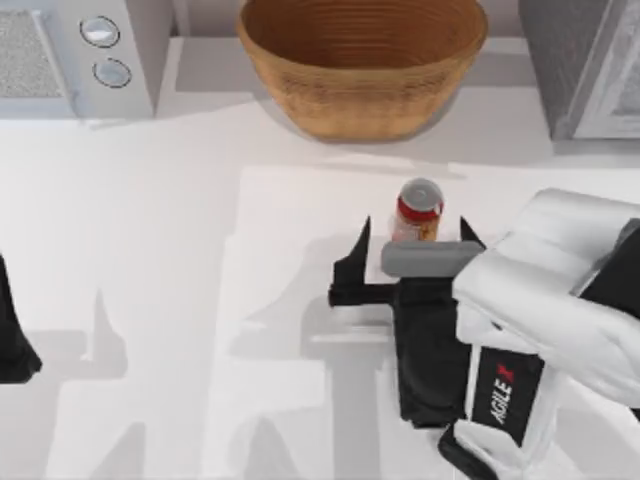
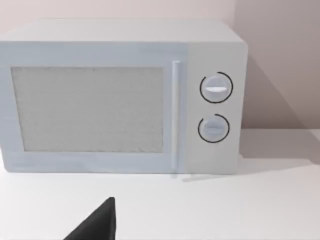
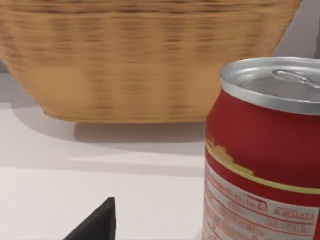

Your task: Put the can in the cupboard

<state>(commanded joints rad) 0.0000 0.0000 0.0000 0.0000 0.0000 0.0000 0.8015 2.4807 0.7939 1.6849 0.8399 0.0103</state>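
Two black fingers of the right claw [image 1: 412, 250] spread wide apart over the middle of the white tabletop [image 1: 150, 280], gripping nothing. One finger [image 1: 355, 262] points toward the far edge to the left of the can [image 1: 418, 210]; the other sits close beside the can's right side. The can stands upright on the tabletop, right at the mouth of the open claw, nearer its right finger, red with a silver top. Beyond it, a woven basket [image 1: 362, 62] rests at the far edge. The left claw [image 1: 15, 345] sits parked at the tabletop's left edge, facing a white microwave [image 2: 120, 97]; whether it is open cannot be told.
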